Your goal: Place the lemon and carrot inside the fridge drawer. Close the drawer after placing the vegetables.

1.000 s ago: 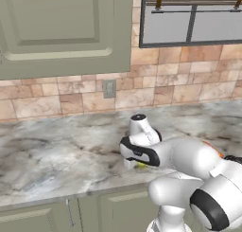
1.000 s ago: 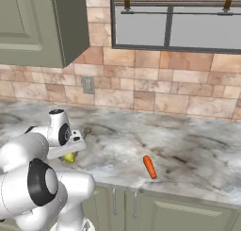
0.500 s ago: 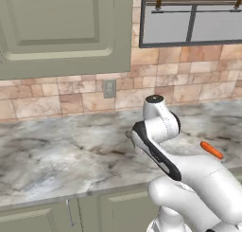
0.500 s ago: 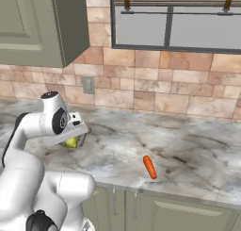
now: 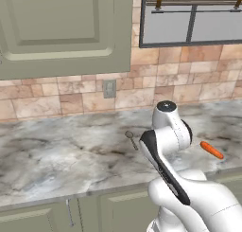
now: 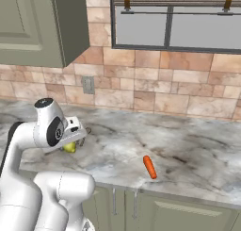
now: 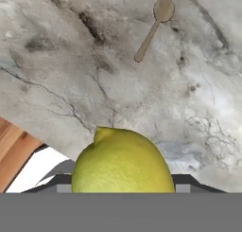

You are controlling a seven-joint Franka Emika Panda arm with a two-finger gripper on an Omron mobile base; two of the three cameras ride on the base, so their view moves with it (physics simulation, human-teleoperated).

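Observation:
The yellow-green lemon (image 7: 123, 162) fills the bottom of the hand view, held between my gripper's fingers above the marble counter (image 7: 71, 75). In the right base view my gripper (image 6: 72, 143) is shut on the lemon (image 6: 69, 148) just over the counter's left part. The short orange carrot (image 6: 149, 167) lies on the counter to the right, near the front edge, and shows as the carrot (image 5: 211, 150) beyond my arm in the left base view. The fridge drawer is out of view.
A brown wooden spoon (image 7: 153, 31) lies on the counter past the lemon, also seen as the spoon (image 5: 131, 139). A tiled wall with an outlet (image 5: 109, 88) backs the counter. Upper cabinets (image 5: 61, 27) hang above, and cabinet doors (image 6: 141, 206) stand below.
My arm has risen from a low reach over the counter. The hand has come up with the lemon in its grip. The carrot and spoon have stayed put.

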